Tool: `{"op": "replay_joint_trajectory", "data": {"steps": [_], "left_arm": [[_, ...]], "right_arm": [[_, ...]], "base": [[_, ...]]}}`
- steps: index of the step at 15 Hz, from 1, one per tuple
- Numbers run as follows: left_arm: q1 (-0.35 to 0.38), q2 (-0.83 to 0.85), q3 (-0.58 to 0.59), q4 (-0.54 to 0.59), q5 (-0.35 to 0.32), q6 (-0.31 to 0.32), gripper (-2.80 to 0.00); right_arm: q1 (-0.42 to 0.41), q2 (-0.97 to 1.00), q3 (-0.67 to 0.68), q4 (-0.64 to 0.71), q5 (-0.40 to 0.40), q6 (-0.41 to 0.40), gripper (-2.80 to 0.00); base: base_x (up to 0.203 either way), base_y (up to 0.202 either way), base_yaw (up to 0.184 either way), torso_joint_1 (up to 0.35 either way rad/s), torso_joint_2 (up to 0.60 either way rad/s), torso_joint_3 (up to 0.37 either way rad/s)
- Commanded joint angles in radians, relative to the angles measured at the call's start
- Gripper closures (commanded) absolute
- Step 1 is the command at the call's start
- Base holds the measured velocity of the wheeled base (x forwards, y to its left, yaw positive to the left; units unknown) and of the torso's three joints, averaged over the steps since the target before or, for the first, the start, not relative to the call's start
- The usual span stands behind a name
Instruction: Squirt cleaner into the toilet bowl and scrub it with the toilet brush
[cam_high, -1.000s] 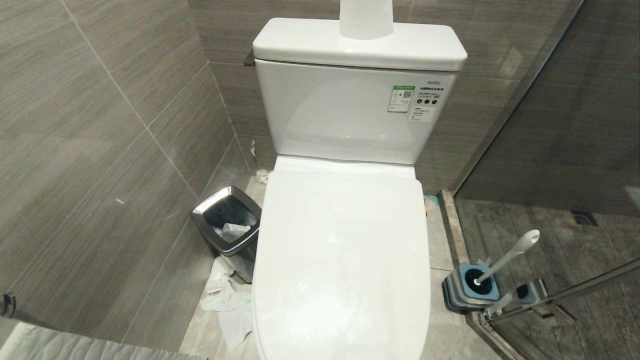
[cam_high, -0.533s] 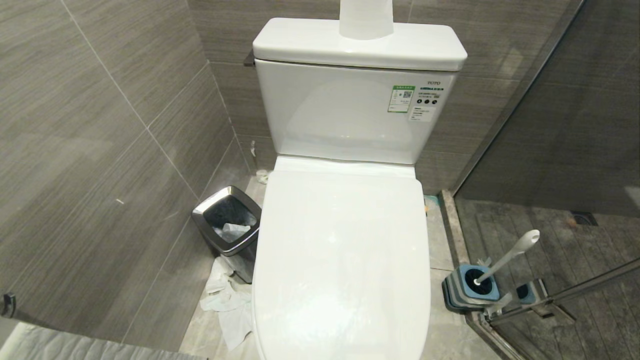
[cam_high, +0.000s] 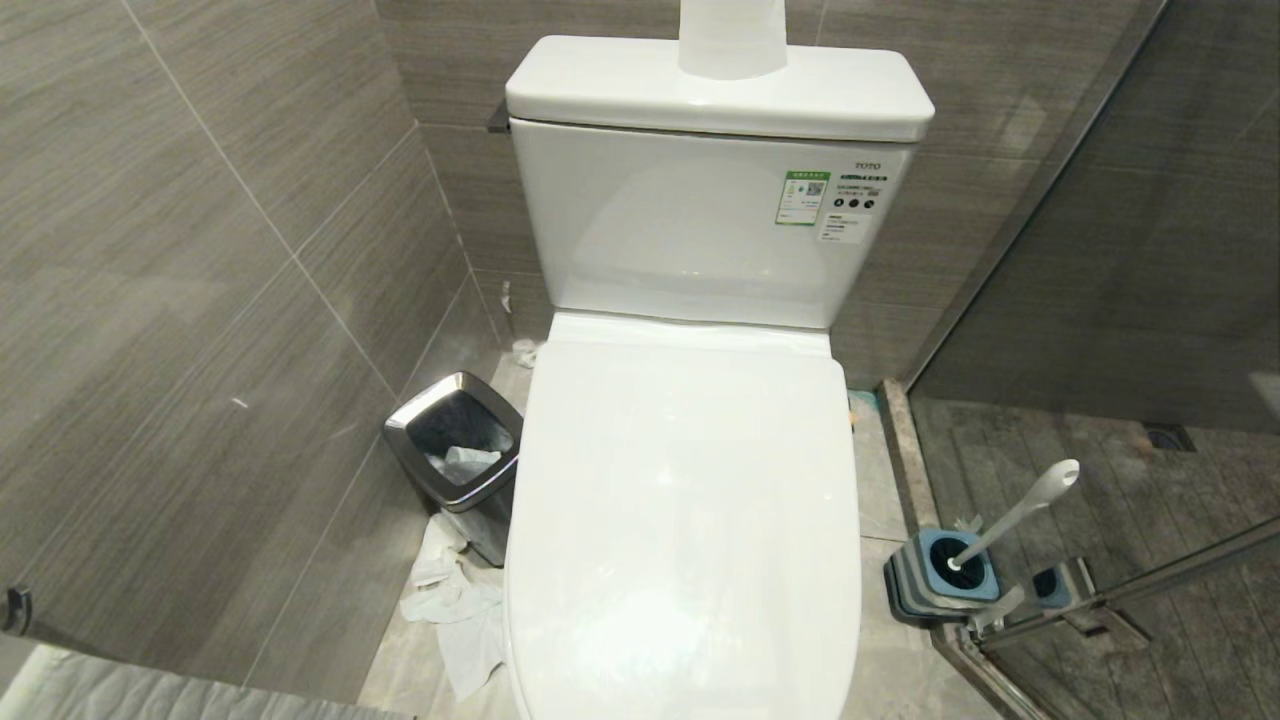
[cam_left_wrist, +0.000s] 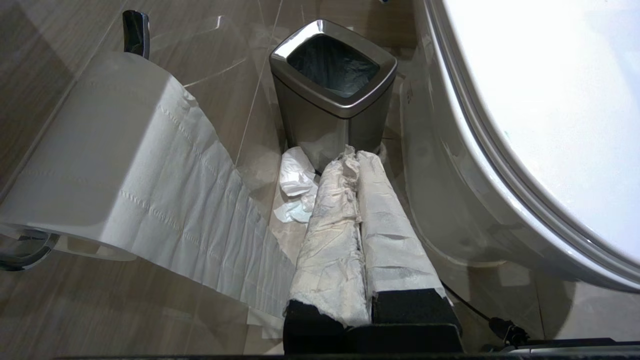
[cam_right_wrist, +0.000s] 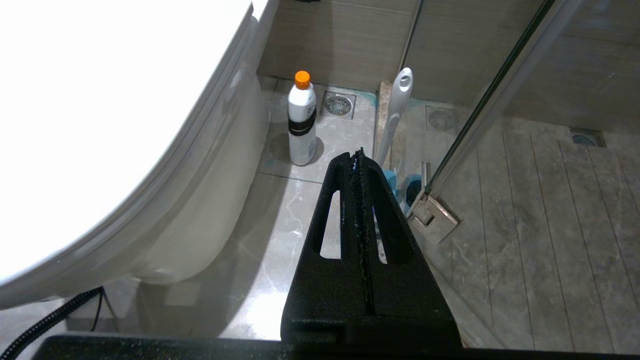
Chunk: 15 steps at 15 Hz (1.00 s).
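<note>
Nothing's been moved since the earlier frame: lid (cam_high: 685, 520) is down, both end effectors (left (cam_left_wrist: 357, 155), right (cam_right_wrist: 357, 152)) are pressed together empty, so the lid should be lifted first, then the cleaner (cam_right_wrist: 301, 120) and toilet brush (cam_high: 1015, 515) on the floor fetched.

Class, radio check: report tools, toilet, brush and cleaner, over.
Left tool and right tool shut, empty, parked low. Toilet lid down, covering bowl. Toilet brush in its holder; cleaner bottle on floor, untouched.
</note>
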Motion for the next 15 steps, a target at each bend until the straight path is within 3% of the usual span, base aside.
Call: {"op": "replay_joint_trajectory", "data": {"steps": [1, 15], "left_arm": [[0.001, 0.002, 0.002, 0.000, 0.000, 0.001, 0.00], [0.001, 0.002, 0.002, 0.000, 0.000, 0.001, 0.00]], "right_arm": [[0.000, 0.000, 0.025, -0.001, 0.000, -0.001, 0.00], [0.000, 0.000, 0.026, -0.001, 0.000, 0.000, 0.00]], "base": [[0.000, 0.000, 0.000, 0.000, 0.00, 0.000], [0.000, 0.000, 0.000, 0.000, 0.00, 0.000]]}}
